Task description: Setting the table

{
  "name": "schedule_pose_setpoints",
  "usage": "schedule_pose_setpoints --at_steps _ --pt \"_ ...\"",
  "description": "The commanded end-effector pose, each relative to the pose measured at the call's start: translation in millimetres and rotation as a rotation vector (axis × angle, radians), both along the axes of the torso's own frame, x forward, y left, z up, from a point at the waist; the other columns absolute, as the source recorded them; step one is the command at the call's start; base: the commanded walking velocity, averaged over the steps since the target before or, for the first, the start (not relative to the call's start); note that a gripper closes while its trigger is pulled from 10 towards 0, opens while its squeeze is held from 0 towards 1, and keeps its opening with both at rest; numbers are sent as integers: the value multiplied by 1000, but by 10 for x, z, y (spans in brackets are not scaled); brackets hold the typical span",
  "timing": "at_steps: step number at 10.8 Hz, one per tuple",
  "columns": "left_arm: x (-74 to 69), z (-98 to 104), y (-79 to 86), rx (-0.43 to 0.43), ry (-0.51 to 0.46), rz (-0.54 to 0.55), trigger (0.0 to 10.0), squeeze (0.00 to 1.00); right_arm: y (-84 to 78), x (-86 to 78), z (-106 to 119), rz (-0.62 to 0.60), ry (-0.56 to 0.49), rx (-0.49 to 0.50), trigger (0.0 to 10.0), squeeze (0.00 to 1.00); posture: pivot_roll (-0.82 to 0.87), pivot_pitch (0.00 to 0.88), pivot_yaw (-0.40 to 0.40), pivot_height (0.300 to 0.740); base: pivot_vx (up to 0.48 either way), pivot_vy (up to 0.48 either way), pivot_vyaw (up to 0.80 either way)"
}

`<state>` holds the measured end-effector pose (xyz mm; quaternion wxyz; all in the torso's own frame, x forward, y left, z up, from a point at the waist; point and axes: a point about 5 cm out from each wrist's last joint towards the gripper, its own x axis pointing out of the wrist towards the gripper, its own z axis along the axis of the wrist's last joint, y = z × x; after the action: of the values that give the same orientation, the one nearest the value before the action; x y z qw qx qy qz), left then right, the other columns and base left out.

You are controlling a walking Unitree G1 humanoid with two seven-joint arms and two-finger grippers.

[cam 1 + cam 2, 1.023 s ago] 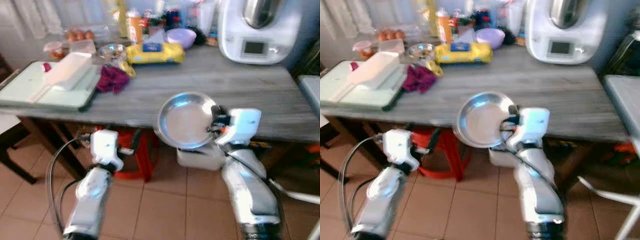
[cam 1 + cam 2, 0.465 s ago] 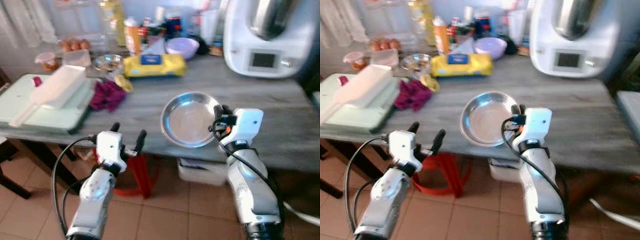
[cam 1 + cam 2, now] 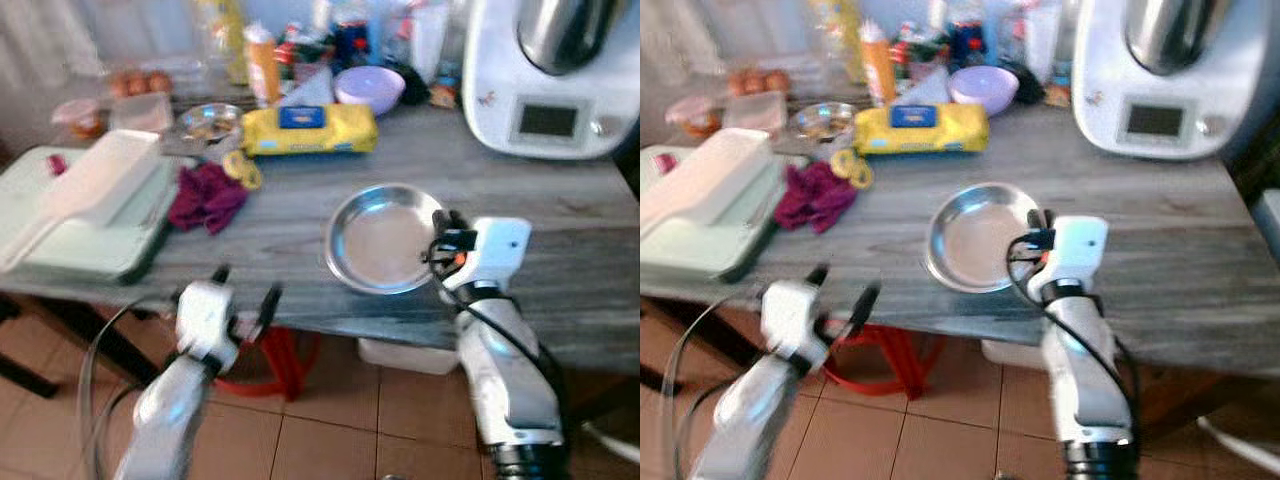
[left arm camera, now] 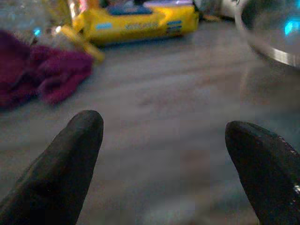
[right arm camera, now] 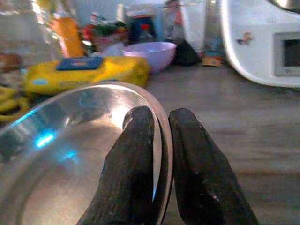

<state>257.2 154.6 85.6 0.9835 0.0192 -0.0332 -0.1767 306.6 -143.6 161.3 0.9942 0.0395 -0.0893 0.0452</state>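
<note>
Nearest the camera, the left gripper (image 3: 243,297) hovers at the front edge of the bench (image 3: 560,205) with its two black fingers (image 4: 70,154) spread wide and nothing between them, pointing across bare grey wood to the right of a crumpled magenta cloth (image 3: 207,195). Just beyond, the right gripper (image 3: 440,240) pinches the near right rim of the steel plate (image 3: 380,240) — one finger inside the lip, one outside, pressed together on the thin metal. The plate reaches from that gripper toward the robot's left and away, over the bench's front part; it is held up above the wood. It is round, so no axis matters, and the right arm alone has it. It is shallow, shiny and empty, with a rolled edge. Farther back lie a yellow packet (image 3: 310,128), a lilac bowl (image 3: 369,87) and a white kitchen machine (image 3: 555,75) — well apart from the plate.
</note>
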Motion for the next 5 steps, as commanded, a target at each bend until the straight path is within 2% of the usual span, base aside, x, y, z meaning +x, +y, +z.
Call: schedule_pose_setpoints --at_steps 1,3,5 --pt "-29 37 -19 -4 -12 -30 10000 0 20 9 23 0 -9 -1 10000 0 -25 128 53 740 0 0 0" --pt "-161 48 0 16 -18 -137 10000 0 -57 80 -25 -63 38 50 10000 0 -22 129 52 740 0 0 0" --pt "-194 29 -8 15 -2 -183 10000 0 -105 158 -48 -99 73 57 10000 0 -22 130 51 740 0 0 0"
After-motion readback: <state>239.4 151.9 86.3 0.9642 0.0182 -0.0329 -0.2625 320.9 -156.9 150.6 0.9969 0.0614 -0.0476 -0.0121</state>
